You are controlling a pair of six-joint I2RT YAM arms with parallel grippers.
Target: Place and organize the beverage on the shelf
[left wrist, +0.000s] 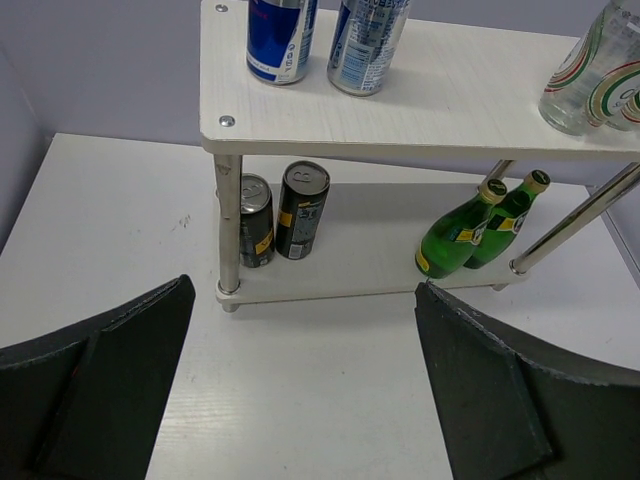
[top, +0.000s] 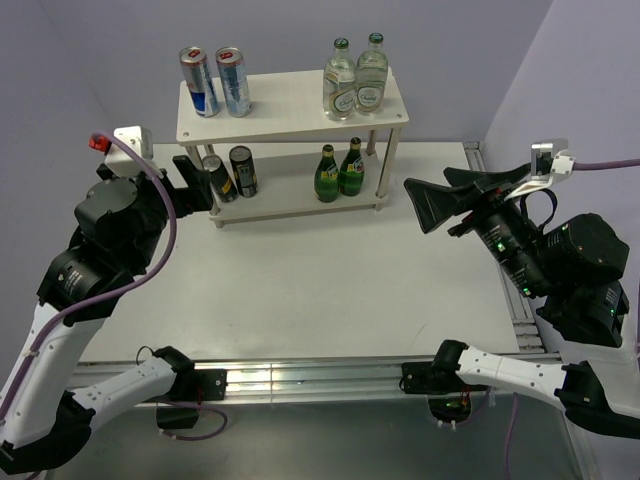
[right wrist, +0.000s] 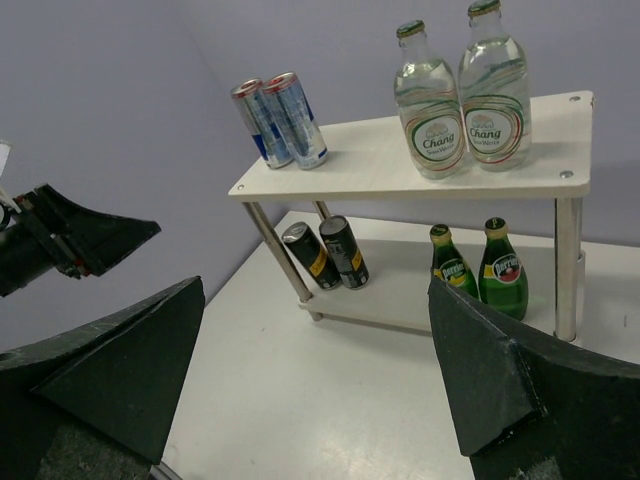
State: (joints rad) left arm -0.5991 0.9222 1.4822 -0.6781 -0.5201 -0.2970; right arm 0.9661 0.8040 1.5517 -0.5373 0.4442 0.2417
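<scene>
The pale wooden 2-tier shelf [top: 290, 100] carries 2 silver-blue cans [top: 200, 82] and 2 clear glass bottles [top: 340, 85] on top, with 2 green glass bottles [top: 338, 172] and 2 black cans [top: 243, 171] below. The left gripper [top: 200, 180] and right gripper [top: 428, 190] gape empty. Best to retreat straight back from the shelf, clear of its legs.

Place: robotics lab | Signs: plain lilac walls [top: 90, 40], white table [top: 300, 290] edged with aluminium rail [top: 300, 378], cabled left arm [top: 110, 215] and right arm [top: 570, 250]

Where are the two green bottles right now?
In the top view, the green bottles stand on the shelf's lower board, right side, beneath the clear bottles.
</scene>
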